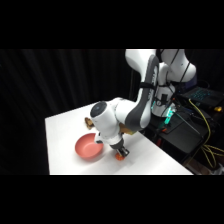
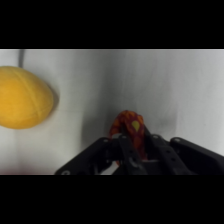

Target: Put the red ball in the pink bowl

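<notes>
The red ball [image 2: 131, 124], red-orange with yellowish speckles, sits on the white table between the two black fingers of my gripper [image 2: 134, 144], which close against its sides. In the side view the gripper [image 1: 120, 151] is down at the table with the red ball [image 1: 119, 157] showing just under it. The pink bowl [image 1: 89, 147] stands on the table directly left of the gripper, a short gap away, with nothing visible inside it.
A yellow ball [image 2: 22, 97] lies on the table left of the red ball in the wrist view. A brown lumpy object [image 1: 88, 121] sits behind the bowl. The table's right edge [image 1: 165, 152] runs close by, with cables and equipment beyond.
</notes>
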{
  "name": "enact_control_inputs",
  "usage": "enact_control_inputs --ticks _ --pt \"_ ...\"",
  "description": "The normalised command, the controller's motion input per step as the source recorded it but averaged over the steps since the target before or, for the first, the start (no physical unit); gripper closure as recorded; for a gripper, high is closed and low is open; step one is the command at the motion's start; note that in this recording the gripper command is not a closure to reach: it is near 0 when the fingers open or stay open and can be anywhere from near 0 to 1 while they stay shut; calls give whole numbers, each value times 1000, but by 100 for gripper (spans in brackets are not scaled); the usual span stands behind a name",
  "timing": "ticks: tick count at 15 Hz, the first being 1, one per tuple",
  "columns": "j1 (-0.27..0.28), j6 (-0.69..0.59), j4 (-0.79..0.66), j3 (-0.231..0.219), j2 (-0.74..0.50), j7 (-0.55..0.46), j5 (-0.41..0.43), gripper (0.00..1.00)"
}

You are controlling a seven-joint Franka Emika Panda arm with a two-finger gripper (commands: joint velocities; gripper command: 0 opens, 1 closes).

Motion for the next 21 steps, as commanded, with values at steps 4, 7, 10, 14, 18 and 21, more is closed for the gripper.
enact_control_inputs --ticks 4,7,10,14,18,21 --pt "2 70 -163 2 -258 -123 2 16" --pt "-1 -148 -302 -1 -597 -149 -47 17" --pt "-6 -273 -216 -68 -683 -135 -141 19" --pt "-60 -199 -50 -119 -399 -137 -172 19" --pt "-167 -89 249 -121 121 -230 -73 19" --pt "-149 -199 624 -75 496 -206 -15 19"
